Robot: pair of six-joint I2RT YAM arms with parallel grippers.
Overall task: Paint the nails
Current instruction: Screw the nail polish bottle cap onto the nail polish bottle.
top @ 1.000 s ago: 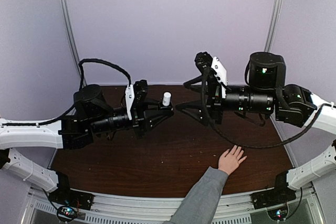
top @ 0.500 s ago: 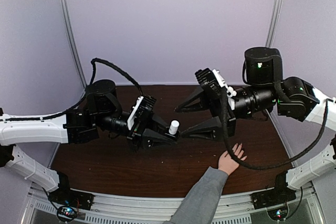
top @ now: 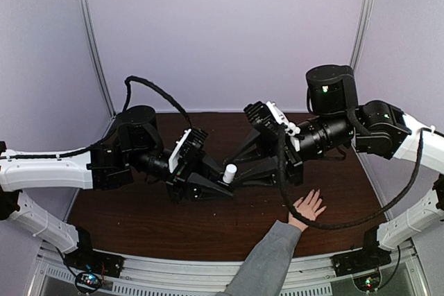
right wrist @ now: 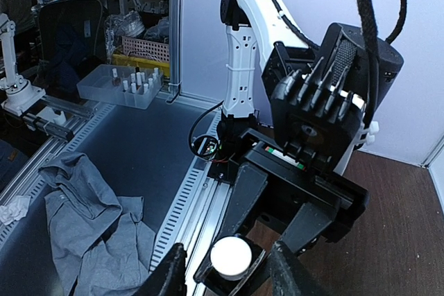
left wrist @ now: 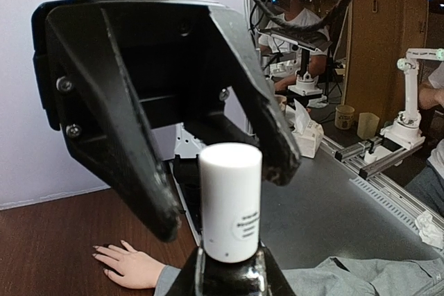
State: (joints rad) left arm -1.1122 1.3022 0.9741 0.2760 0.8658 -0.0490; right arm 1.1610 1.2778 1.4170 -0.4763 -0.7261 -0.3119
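Nails: at the tips of a spread hand, right of centre near the front edge; too small to tell any paint.
Hand: palm down on the worktop, pointing away and to the right; grey sleeve coming in from the near edge.
Worktop: dark brown wood grain, with a metal rail along the near side.
Room: pale lilac walls, with a slim metal post at each back corner.
Bottle: dark, white cap on; held off the worktop, left of the hand and apart from the nails.
Left gripper: fingers clamped on the bottle body, cap end toward the right arm.
Right gripper: fingers apart, one on each side of the cap, with a gap on both sides in the wrist view.
Left arm: stretched low from the left, wrist aimed at the centre.
Right arm: reaching in from the right, elbow raised, wrist turned left, beyond the hand.
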